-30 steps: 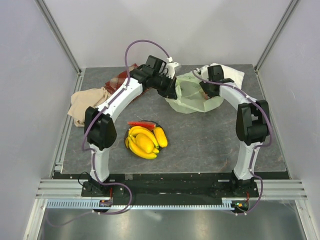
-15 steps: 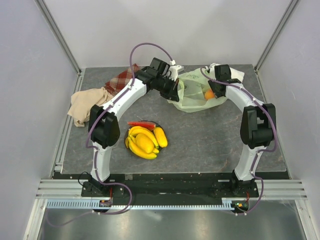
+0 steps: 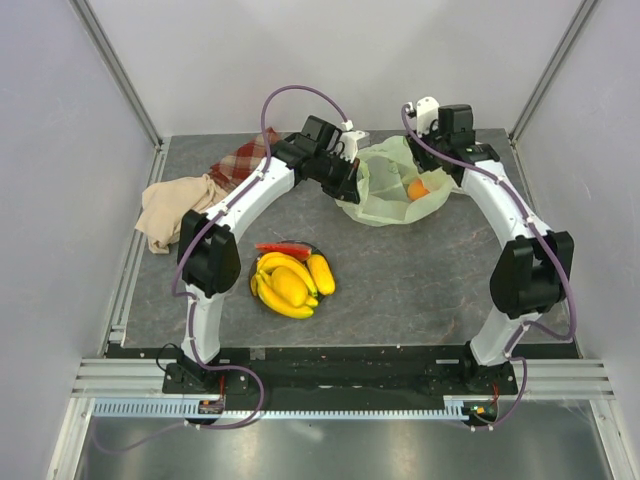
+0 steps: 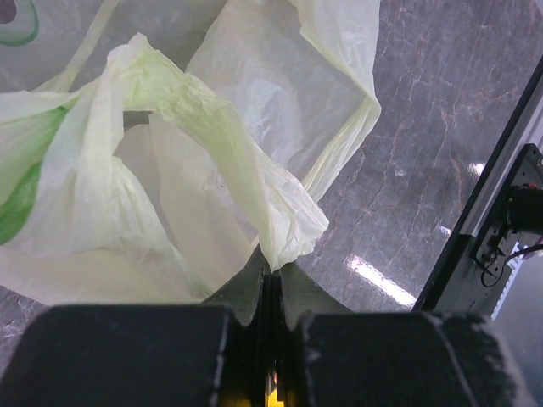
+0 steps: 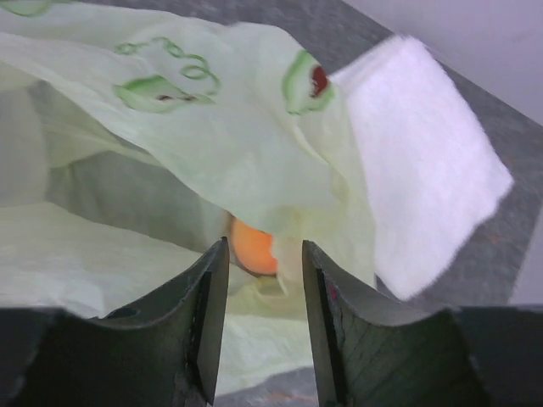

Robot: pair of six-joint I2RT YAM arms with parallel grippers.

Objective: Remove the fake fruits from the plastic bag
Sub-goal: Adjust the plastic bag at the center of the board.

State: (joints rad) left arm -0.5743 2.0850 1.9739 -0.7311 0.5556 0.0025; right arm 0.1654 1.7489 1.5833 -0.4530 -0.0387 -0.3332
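Observation:
The pale yellow-green plastic bag (image 3: 390, 190) lies at the back of the table with its mouth held up. Inside it sits an orange peach (image 3: 418, 188). My left gripper (image 3: 352, 176) is shut on the bag's left rim, and in the left wrist view the film (image 4: 170, 170) is pinched at the gripper's (image 4: 271, 271) tips. Above the bag's far right edge hangs my right gripper (image 3: 437, 150), open and holding nothing. In the right wrist view, the peach (image 5: 253, 246) shows past this gripper (image 5: 264, 246) under a flap of bag (image 5: 212, 127). Yellow bananas (image 3: 278, 295), yellow oblong fruits (image 3: 290, 282) and a red watermelon slice (image 3: 283, 247) lie on a dark plate (image 3: 322, 251).
A white folded towel (image 5: 424, 161) lies just right of the bag. A red checked cloth (image 3: 240, 160) and a beige cloth (image 3: 178, 208) lie at the back left. Grey walls and metal posts close in the table on three sides.
The left gripper has closed on the bag's rim. The right arm has drawn up and back out of the bag with its jaws narrowing, and the peach now shows inside.

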